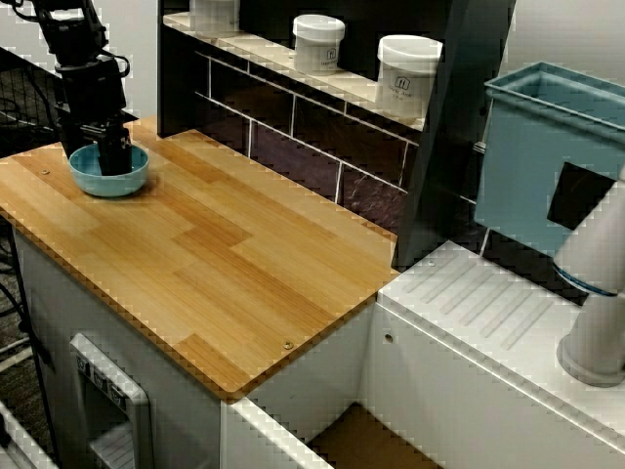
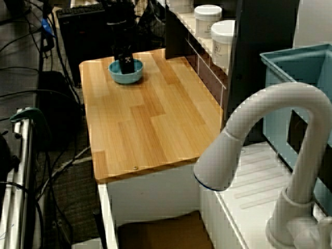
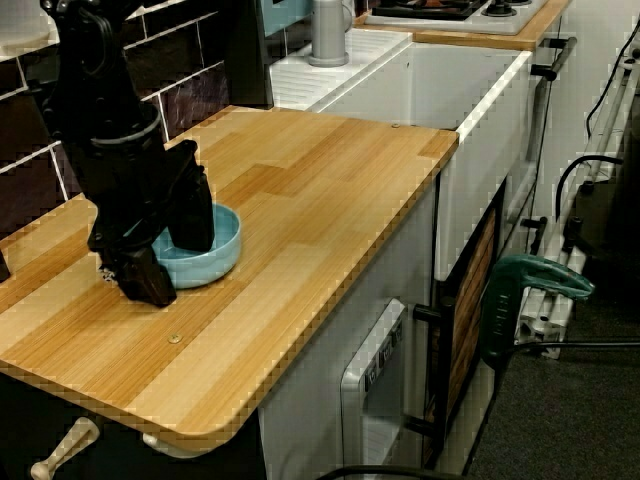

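In the view from high across the counter, the black robot arm comes down almost vertically at the far left corner of the pale wooden plank counter [image 1: 225,264]. Its black gripper [image 1: 101,154] points straight down into a shallow round light-blue bowl [image 1: 109,183], which stands near that corner. Three white lidded plastic jars [image 1: 318,43] sit on the tiled shelf behind, well apart from the bowl.

In the view over the white curved tap [image 2: 270,119], the gripper [image 2: 124,61] reaches down into the bowl [image 2: 126,78]. The jaws are too small to read here.

In the low view from the counter's end, the wrist tilts slightly. The jaws of the gripper [image 3: 178,268] stand spread, one finger inside the bowl [image 3: 225,245] and one outside it, straddling the near wall. I cannot tell whether they touch that wall. The bowl rests flat on the counter [image 3: 320,200].
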Controlling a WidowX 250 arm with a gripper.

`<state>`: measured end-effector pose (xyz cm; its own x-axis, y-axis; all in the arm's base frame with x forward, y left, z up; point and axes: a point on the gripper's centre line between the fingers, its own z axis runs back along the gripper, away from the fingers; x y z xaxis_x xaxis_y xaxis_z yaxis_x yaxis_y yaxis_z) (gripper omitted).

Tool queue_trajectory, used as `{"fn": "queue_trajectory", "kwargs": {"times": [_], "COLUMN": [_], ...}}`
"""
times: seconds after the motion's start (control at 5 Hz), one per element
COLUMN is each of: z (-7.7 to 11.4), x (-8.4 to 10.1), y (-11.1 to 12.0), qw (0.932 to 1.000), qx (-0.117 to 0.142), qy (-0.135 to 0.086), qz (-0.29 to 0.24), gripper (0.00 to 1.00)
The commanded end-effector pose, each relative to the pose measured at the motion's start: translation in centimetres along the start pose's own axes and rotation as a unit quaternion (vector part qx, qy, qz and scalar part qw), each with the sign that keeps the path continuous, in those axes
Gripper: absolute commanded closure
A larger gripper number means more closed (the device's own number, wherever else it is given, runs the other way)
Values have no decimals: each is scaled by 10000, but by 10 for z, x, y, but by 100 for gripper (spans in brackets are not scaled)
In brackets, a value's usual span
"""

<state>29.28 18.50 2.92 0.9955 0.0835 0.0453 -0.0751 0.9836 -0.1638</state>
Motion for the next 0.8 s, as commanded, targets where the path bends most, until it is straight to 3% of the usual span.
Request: {"fn": "queue_trajectory", "kwargs": {"times": [0.0,0.6], "z": [8,-20], "x": [0,4], "y": [-49,-110], "qw": [9997,9969], "qx": [121,466], "qy": [-228,-628], "qz": [18,-103], "gripper": [0,0]}}
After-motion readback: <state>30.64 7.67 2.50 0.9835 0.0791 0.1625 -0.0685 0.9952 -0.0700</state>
